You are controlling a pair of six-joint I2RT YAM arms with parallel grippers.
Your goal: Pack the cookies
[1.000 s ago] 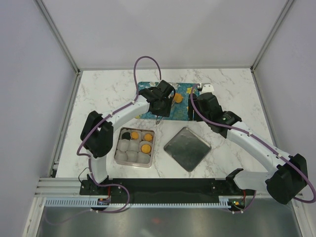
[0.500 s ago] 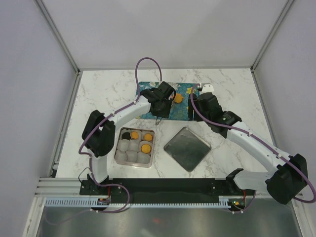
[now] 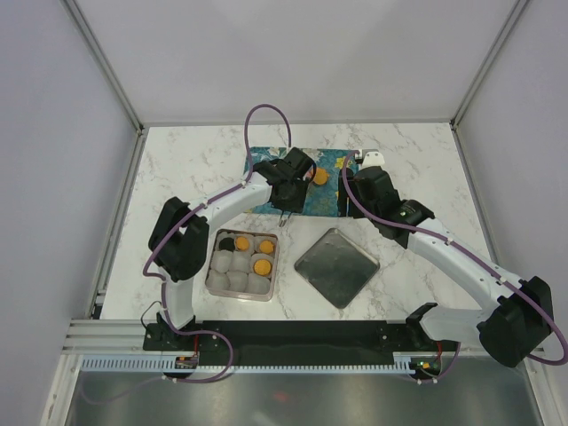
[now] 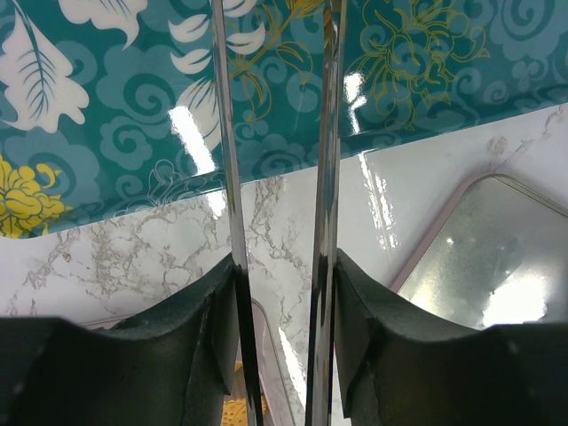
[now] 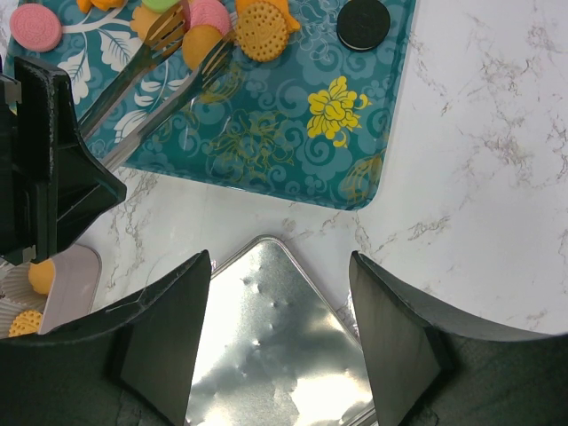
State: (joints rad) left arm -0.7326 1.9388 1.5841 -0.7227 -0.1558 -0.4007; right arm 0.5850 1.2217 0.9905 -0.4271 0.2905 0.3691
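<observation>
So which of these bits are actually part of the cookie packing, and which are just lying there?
In the job: cookies, teal tray, tongs in the left gripper, tin with paper cups.
Lying about: tin lid on the marble table; open, empty right gripper.

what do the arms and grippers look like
Left arm and right arm have white curved links with bulky black joints, each trailed by a purple cable. The left gripper and right gripper have matte black, wedge-shaped fingers.
</observation>
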